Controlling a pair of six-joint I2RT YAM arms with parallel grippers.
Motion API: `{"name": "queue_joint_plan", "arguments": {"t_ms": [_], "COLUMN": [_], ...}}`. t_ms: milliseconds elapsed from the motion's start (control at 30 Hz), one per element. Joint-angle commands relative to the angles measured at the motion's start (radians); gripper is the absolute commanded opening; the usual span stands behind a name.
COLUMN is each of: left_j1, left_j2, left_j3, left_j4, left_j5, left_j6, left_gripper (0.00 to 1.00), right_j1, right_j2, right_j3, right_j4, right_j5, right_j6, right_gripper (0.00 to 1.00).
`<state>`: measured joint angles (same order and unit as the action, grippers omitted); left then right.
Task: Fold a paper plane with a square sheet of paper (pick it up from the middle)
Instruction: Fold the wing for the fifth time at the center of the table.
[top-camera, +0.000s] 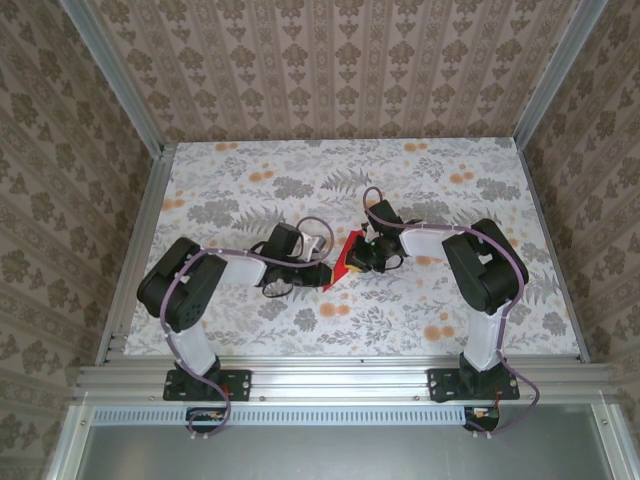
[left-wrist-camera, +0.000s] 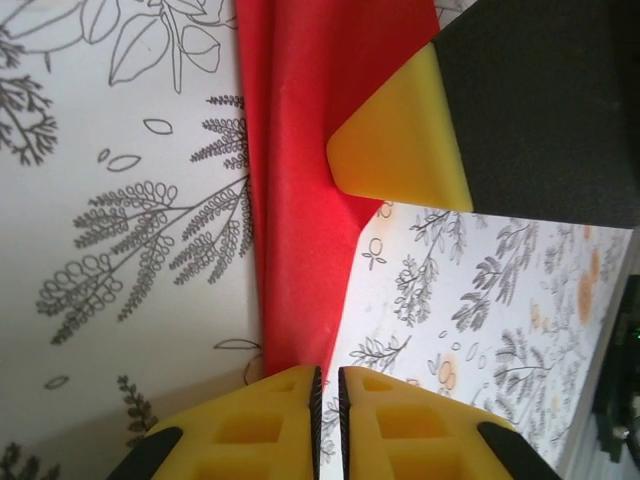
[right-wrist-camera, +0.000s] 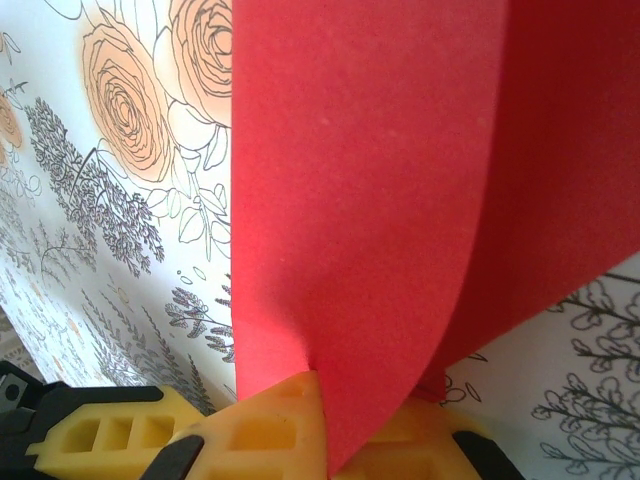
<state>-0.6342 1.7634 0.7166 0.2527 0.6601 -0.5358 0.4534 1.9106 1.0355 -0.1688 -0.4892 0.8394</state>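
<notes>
The left arm is bent at the elbow, and the left gripper (left-wrist-camera: 327, 400) points toward the table (top-camera: 230, 180) centre. The red paper (top-camera: 350, 250) is held raised over the table centre, its edge at the left fingertips. The fingers are a narrow slit apart, and a grip cannot be confirmed. The right arm is bent likewise. The right gripper (right-wrist-camera: 325, 425) is clamped on the paper.

Red paper (left-wrist-camera: 300, 200) meets the nearly closed left tool (left-wrist-camera: 328, 375), perhaps pinched
</notes>
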Motion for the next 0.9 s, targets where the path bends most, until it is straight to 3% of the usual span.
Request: {"name": "queue_joint_plan", "arguments": {"t_ms": [0, 467, 867], "left_j1": [0.002, 0.013, 0.047], "left_j2": [-0.046, -0.086, -0.11], "left_j3": [-0.046, -0.123, -0.169], "left_j4": [0.053, 0.141, 0.244], "left_j5": [0.048, 0.017, 0.012], "left_j6": [-0.105, -0.156, -0.212], "left_gripper": [0.19, 0.32, 0.37], "right_j1": [0.004, 0.005, 0.005], "right_j2": [0.102, 0.113, 0.122], "right_j3": [-0.048, -0.057, -0.056], "right_j4": [-0.14, -0.129, -0.125], "right_j5": [0.186, 0.177, 0.17], "right_j6": [0.002, 0.005, 0.009], "right_gripper": [0.07, 0.07, 0.07]}}
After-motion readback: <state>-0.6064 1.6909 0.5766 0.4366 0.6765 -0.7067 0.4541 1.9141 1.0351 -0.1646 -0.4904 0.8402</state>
